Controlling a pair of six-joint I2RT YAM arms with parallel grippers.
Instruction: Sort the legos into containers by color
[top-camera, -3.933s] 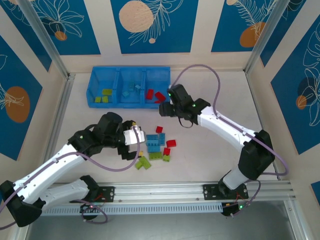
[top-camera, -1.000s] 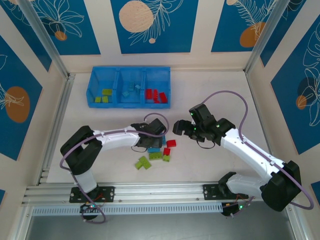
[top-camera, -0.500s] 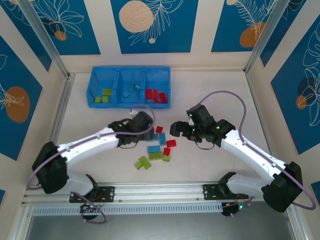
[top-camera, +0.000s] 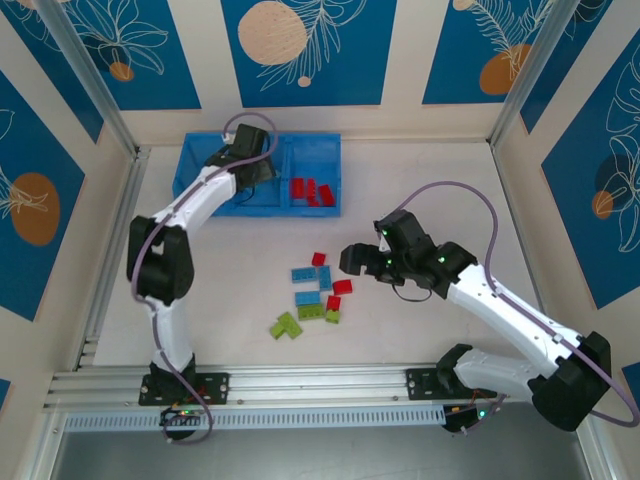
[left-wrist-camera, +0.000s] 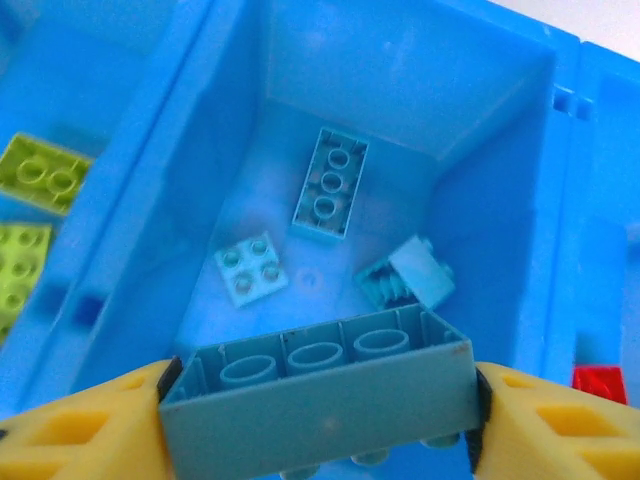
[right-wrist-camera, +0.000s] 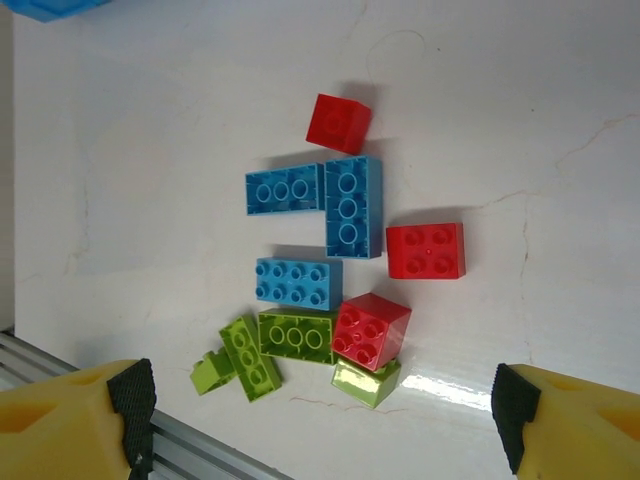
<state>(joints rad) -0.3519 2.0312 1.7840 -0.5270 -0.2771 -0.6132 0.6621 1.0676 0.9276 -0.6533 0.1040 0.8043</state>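
My left gripper (left-wrist-camera: 322, 425) holds a long light blue lego (left-wrist-camera: 330, 395), hanging over the middle container (left-wrist-camera: 400, 90) of the blue bin (top-camera: 320, 146). Three light blue legos (left-wrist-camera: 331, 184) lie on that container's floor. Lime green legos (left-wrist-camera: 40, 175) lie in the left container and red ones (top-camera: 310, 190) in the right. My right gripper (right-wrist-camera: 320, 430) hovers open above the loose pile (top-camera: 315, 295) on the table: three blue legos (right-wrist-camera: 298, 283), three red (right-wrist-camera: 426, 250) and several lime green (right-wrist-camera: 296, 335). In the top view the right gripper (top-camera: 352, 260) stands just right of the pile.
The bin sits at the back left of the white table (top-camera: 430, 200). A metal rail (top-camera: 330, 385) runs along the near edge, close in front of the green legos. Blue patterned walls enclose the table on three sides.
My left arm has swung from the pile up to the bin, carrying the light blue lego over the middle container. The right gripper has moved from the bin out to beside the pile.
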